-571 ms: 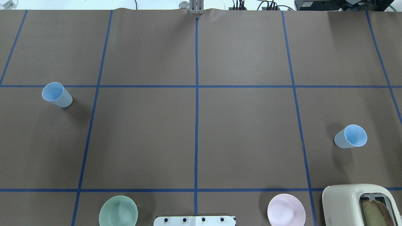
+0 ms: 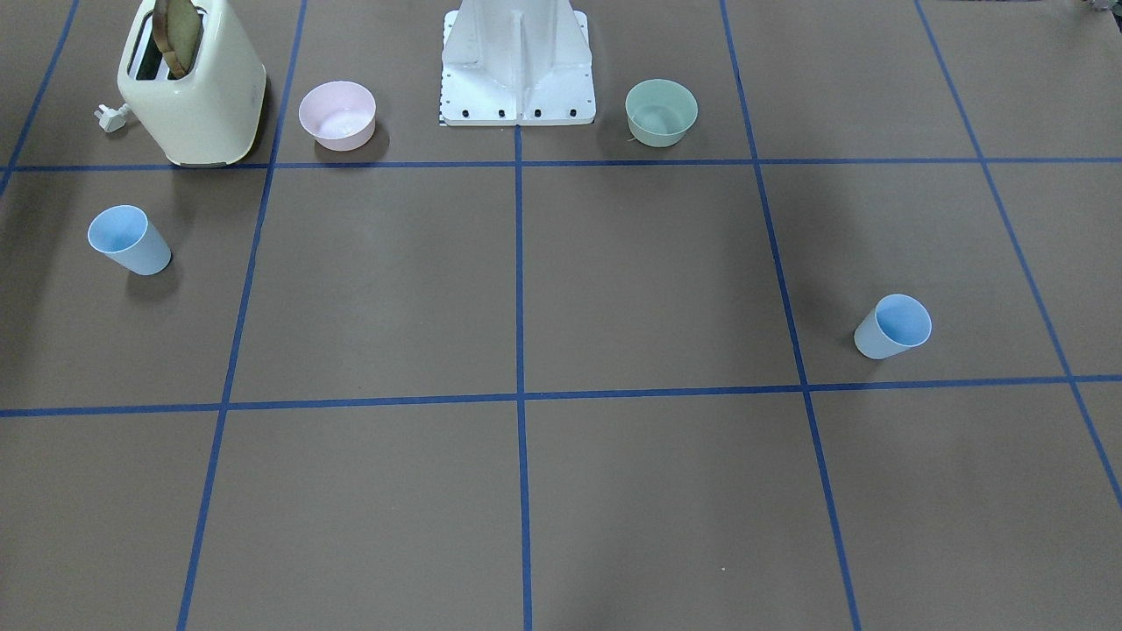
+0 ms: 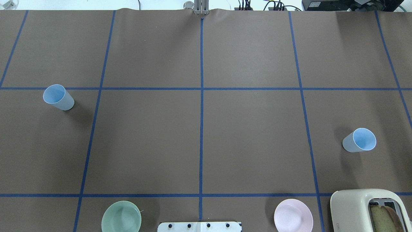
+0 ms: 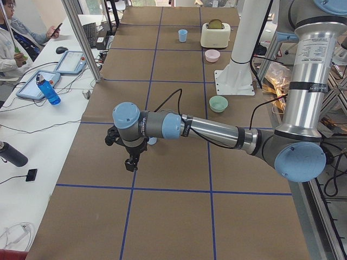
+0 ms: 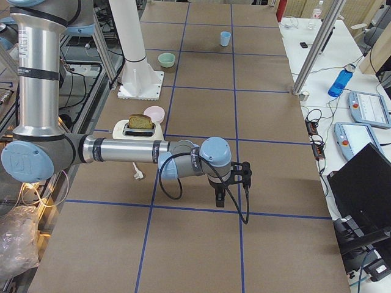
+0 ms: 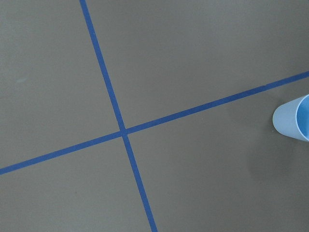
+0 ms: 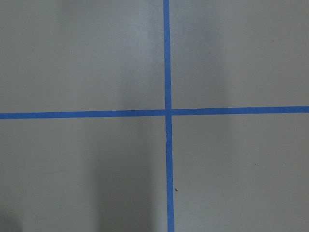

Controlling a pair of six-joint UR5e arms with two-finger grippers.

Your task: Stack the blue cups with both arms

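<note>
1. The table (image 3: 251,135), brown with blue tape lines, holds everything. Nothing is stacked yet.
2. The left arm (image 4: 211,130) stretches low over the table's left side. The right arm (image 5: 122,149) does the same on the right, past the toaster (image 3: 352,209).
3. A green bowl (image 3: 121,219) and a pink bowl (image 3: 293,215) sit near the robot's base. Neither belongs to this job.
4. The left cup (image 3: 59,97) stands upright at the far left, just on the near side of a tape line. The right cup (image 3: 359,140) stands upright on the right, nearer the robot and well apart from the other.
5. The left gripper (image 4: 130,164) hangs above the table close to the left cup, and the right gripper (image 5: 220,199) hangs over bare table. Only the side views show them, and both are spread wide open.
6. The step in hand looks like the reach. Each arm should probably take the cup on its own side, come down with fingers either side of the wall, and squeeze gently so the thin plastic does not buckle or tip.
</note>
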